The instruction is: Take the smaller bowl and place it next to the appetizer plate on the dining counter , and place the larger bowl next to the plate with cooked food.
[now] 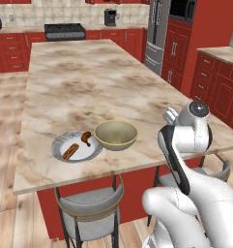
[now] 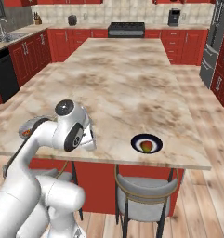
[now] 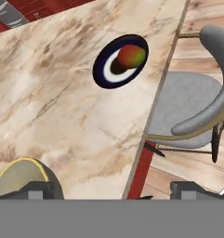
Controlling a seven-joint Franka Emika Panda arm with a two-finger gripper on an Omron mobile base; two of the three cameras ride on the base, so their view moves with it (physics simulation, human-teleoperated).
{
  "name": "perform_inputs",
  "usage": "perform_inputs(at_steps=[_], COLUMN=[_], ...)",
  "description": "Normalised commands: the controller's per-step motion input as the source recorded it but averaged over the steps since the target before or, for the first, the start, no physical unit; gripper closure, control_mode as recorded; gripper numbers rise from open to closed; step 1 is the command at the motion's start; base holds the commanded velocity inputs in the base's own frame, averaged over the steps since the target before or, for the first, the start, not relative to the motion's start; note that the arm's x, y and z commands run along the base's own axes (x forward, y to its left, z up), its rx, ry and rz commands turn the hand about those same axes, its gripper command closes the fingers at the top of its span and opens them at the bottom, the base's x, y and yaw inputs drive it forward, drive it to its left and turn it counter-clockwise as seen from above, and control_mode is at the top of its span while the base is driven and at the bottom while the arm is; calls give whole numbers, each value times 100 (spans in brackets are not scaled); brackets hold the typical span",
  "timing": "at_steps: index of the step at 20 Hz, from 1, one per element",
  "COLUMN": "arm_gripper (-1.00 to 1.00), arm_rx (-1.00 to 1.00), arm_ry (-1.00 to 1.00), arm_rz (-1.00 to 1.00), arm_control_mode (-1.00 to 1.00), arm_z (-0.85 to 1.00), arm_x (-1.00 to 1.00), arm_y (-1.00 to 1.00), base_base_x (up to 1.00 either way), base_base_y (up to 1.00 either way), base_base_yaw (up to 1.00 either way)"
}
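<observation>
Larger bowl (image 1: 116,134) sits on the tabletop (image 1: 89,82) touching or just beside the plate with cooked food (image 1: 75,147), so that half looks complete. Appetizer plate (image 3: 121,61) lies alone near the tabletop's front edge, no smaller bowl beside it. End effector (image 3: 111,190) is spread, empty, hovering over that edge between both plates; the appetizer plate lies ahead of its fingertips.
</observation>
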Motion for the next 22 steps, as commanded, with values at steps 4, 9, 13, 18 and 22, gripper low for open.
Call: perform_inputs(at_steps=[4, 9, 13, 18, 22], arm_gripper=[-100, -100, -100, -100, -100], arm_rx=[0, 0, 0, 0, 0], arm_ry=[1, 0, 0, 0, 0], arm_rz=[48, 22, 0, 0, 0], arm_control_mode=[-100, 100, 100, 100, 100], arm_z=[5, 0, 0, 0, 0], arm_x=[-74, -17, 0, 0, 0], arm_y=[37, 0, 0, 0, 0], base_base_x=[0, -3, -40, -69, -7], base_base_y=[0, 0, -12, -71, -100], base_base_yaw=[0, 5, 6, -2, -11])
